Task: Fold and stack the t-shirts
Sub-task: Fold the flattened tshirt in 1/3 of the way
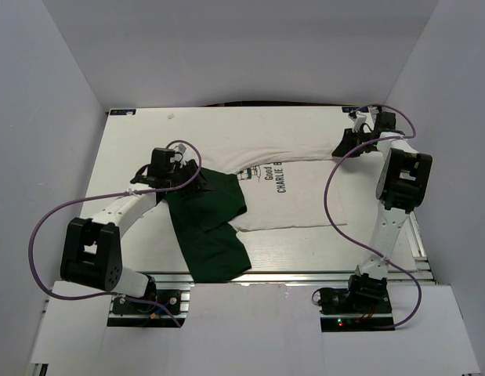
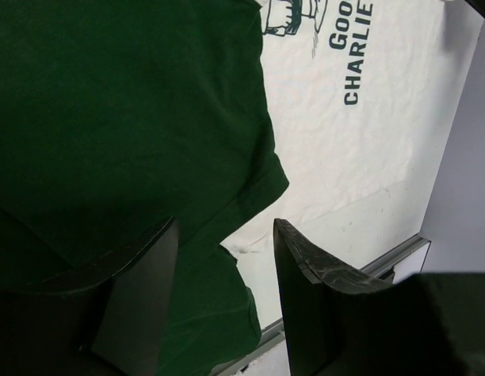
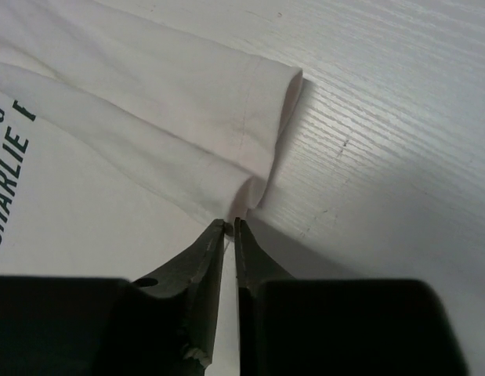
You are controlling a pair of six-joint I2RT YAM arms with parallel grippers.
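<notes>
From above, the shirt (image 1: 293,200) lies midway on the table (image 1: 140,137) — its green part under the left gripper (image 1: 191,182), the right gripper (image 1: 344,147) at its far right corner. The left wrist shows fingers (image 2: 305,305) spread over green cloth. The right wrist shows fingers (image 3: 195,274) pressed together on the white hem.

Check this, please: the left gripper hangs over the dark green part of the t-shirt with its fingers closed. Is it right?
Not quite. The left gripper does hang over the dark green part of the t-shirt, but its fingers stand open, with a wide gap between them, as the left wrist view shows.
</notes>
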